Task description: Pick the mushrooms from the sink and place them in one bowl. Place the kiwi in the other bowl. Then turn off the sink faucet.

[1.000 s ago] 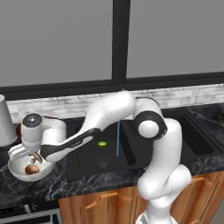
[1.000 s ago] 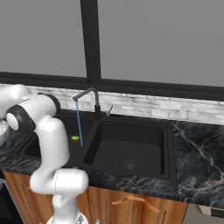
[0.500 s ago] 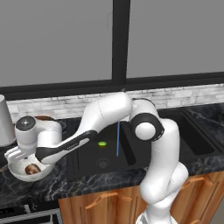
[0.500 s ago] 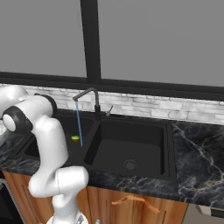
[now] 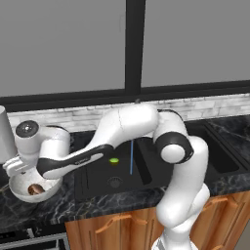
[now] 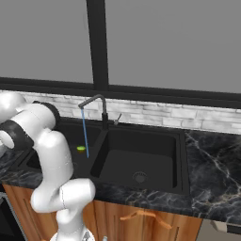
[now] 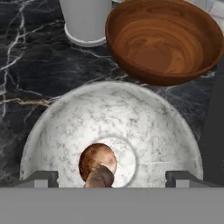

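Straight below my hand stands the white speckled bowl (image 7: 65, 131), with two brown mushrooms (image 7: 98, 161) lying together at its bottom. My gripper (image 7: 111, 178) is open, its fingertips (image 7: 41, 177) wide apart on either side of them and touching nothing. The reddish-brown wooden bowl (image 7: 164, 39) stands empty just beyond the white one. In the left base view my gripper (image 5: 19, 166) hangs over the white bowl (image 5: 19, 190) on the counter left of the sink (image 5: 97, 183). The lime-green kiwi (image 5: 114, 160) (image 6: 81, 148) lies in the sink's left basin. Water runs from the dark faucet (image 6: 96, 106).
A pale grey cylinder (image 7: 85, 19) (image 5: 6, 134) stands on the black marble counter behind the white bowl, beside the wooden one. The faucet's thin lever (image 6: 117, 120) sticks out to its right. My arm spans the sink's left basin.
The gripper has opened over the white bowl, and the mushroom it carried now lies in the bowl. The hand has shifted slightly left and up.
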Controlling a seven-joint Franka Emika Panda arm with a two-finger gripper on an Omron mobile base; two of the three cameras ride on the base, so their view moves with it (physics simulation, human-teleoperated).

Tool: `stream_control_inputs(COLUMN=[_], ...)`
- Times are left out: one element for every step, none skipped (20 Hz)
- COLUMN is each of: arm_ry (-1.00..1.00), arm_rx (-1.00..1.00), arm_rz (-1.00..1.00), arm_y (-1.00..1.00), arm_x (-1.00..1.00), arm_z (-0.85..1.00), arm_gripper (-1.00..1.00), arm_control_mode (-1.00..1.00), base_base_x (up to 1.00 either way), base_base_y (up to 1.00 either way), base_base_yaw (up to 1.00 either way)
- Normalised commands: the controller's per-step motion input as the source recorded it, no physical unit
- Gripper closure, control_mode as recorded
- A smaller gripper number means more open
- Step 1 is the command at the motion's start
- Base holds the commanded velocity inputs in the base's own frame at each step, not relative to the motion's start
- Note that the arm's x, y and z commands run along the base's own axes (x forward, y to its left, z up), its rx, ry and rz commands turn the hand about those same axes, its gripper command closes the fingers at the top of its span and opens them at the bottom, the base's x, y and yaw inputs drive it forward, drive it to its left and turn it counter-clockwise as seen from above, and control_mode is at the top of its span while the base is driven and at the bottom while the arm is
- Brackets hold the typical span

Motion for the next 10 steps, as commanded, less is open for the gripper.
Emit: stream_control_inputs(arm_ry=[-0.04,-0.05,-0.03,-0.03,-0.03,-0.04,-0.04,-0.04,-0.03,-0.02], arm_rx=[0.12,0.14,0.17,0.19,0.20,0.21,0.22,0.22,0.22,0.21], arm_rz=[0.00,0.00,0.00,0.00,0.00,0.00,0.00,0.00,0.00,0.00], arm_y=[-0.61,-0.69,-0.74,-0.79,-0.82,-0.85,-0.87,-0.89,-0.93,-0.95], arm_x=[-0.08,-0.05,0.00,0.00,0.00,0.00,0.00,0.00,0.00,0.00], arm_z=[0.50,0.50,0.53,0.53,0.53,0.53,0.54,0.52,0.49,0.39], arm_gripper=[-1.00,-1.00,-1.00,-1.00,-1.00,-1.00,-1.00,-1.00,-1.00,-1.00], arm_control_mode=[-1.00,-1.00,-1.00,-1.00,-1.00,-1.00,-1.00,-1.00,-1.00,-1.00], base_base_x=[0.00,0.00,0.00,0.00,0.00,0.00,0.00,0.00,0.00,0.00], base_base_y=[0.00,0.00,0.00,0.00,0.00,0.00,0.00,0.00,0.00,0.00], base_base_yaw=[0.00,0.00,0.00,0.00,0.00,0.00,0.00,0.00,0.00,0.00])
